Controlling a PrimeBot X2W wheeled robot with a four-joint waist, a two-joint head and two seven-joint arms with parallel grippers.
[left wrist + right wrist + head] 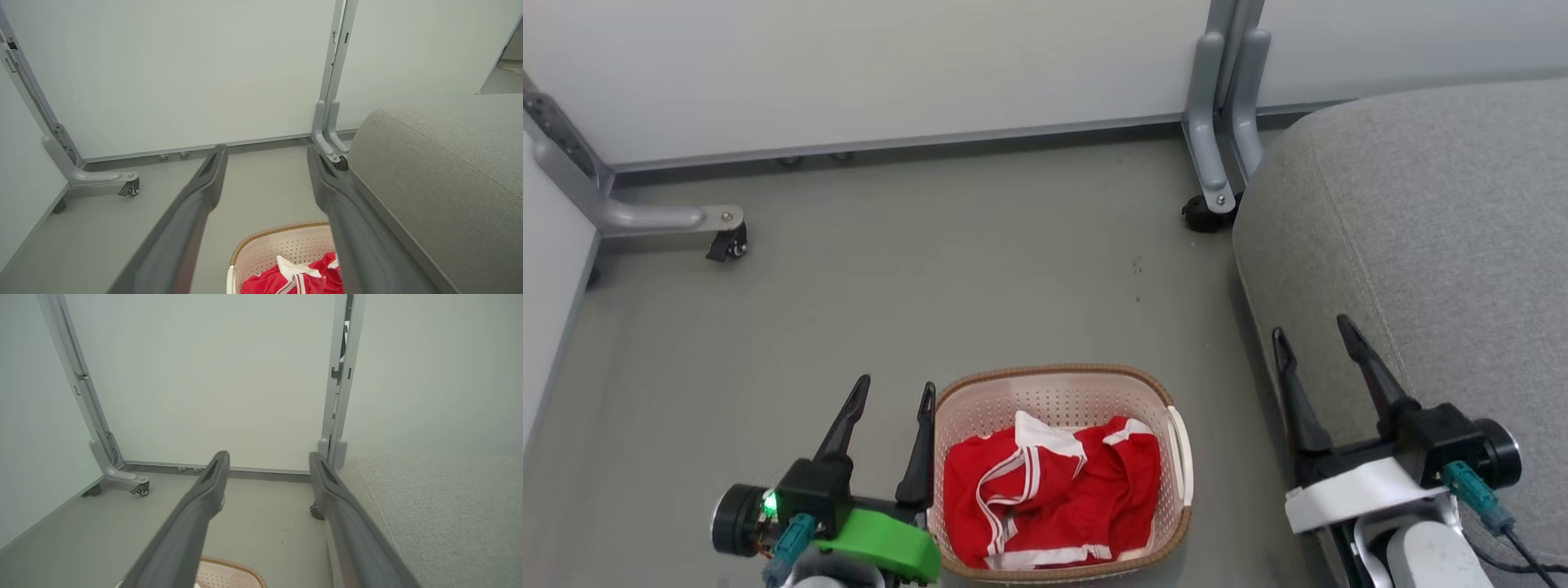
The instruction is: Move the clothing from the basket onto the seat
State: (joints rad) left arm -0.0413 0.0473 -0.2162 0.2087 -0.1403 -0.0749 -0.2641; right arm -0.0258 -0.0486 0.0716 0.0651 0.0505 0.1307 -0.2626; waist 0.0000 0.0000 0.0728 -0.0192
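Red clothing with white panels and stripes lies crumpled in the cream basket with a brown rim on the floor. The left wrist view shows the clothing and basket low down. The light-grey seat rises at the right, with the seat also large in the left wrist view and the seat in the right wrist view. My left gripper stands open just left of the basket, empty. My right gripper stands open over the seat's left edge, empty.
White partition panels close off the back and left. Their grey feet with castors stand on the floor at the left and by the seat's far corner. Bare grey floor stretches beyond the basket.
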